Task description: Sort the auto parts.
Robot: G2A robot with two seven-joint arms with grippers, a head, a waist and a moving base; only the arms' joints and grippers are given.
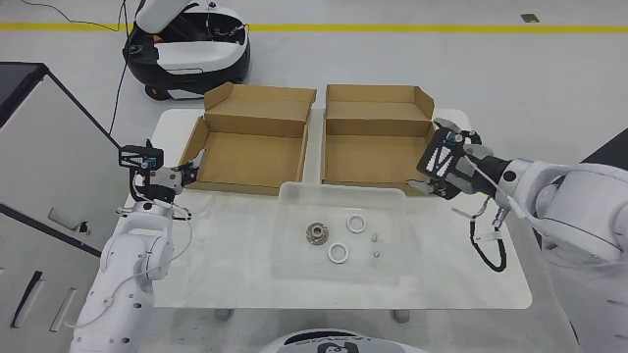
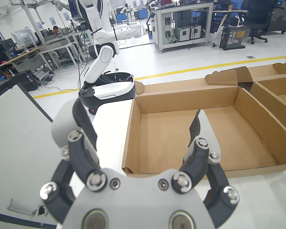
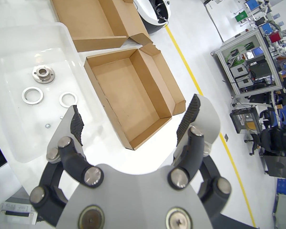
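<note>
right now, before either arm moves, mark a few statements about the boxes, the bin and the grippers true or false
1. The left box and the right box are both empty. True.
2. The left gripper holds a ring. False: it is open and holds nothing.
3. The clear bin holds a flanged hub, a far ring and a near ring. True.
4. The right gripper is shut. False: it is open.
5. The flanged hub lies in the right box. False: it lies in the clear bin.
</note>
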